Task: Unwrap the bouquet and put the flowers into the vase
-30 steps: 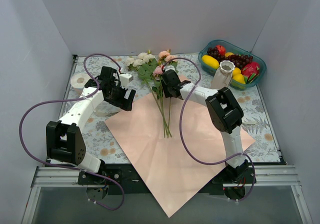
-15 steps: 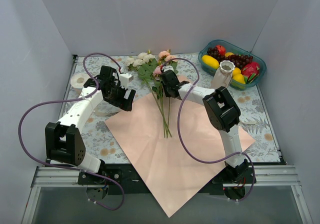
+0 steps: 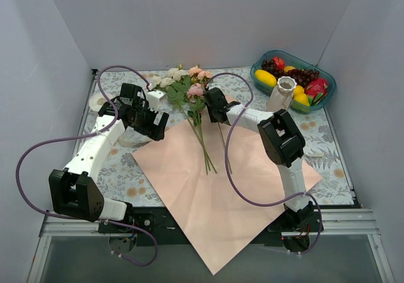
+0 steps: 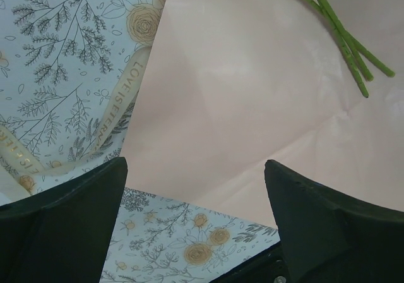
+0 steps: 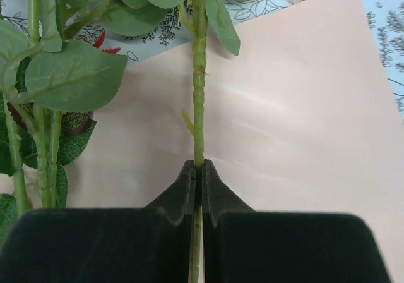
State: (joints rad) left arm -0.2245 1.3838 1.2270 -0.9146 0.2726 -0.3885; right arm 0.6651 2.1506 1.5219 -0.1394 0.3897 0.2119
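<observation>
Your right gripper (image 3: 213,106) is clamped shut on a single green stem (image 5: 199,93), pinched between its fingertips about midway up the stalk, with leaves fanning out just ahead of it and the blooms beyond. The other flowers (image 3: 180,84) lie just to its left, heads past the far edge of the pink paper (image 3: 214,188) and stems trailing back across it. That sheet is spread flat beneath both grippers, and the cream ribbon (image 4: 120,100) lies loose on the patterned cloth just beyond the tips of your left gripper (image 4: 194,166), at the sheet's edge, so the unwrapping looks finished. The left gripper hangs with its jaws wide apart and nothing between them, bare paper under it and a few stem ends (image 4: 341,33) ahead and to its right. The vase (image 3: 282,93) stands upright well off to the right of your right gripper, just in front of the fruit bowl (image 3: 260,76), and no flower shows in its mouth. By this view, the whole second half remains: every stem has yet to be carried across and stood in the vase, beginning, most likely, with the one you hold.
</observation>
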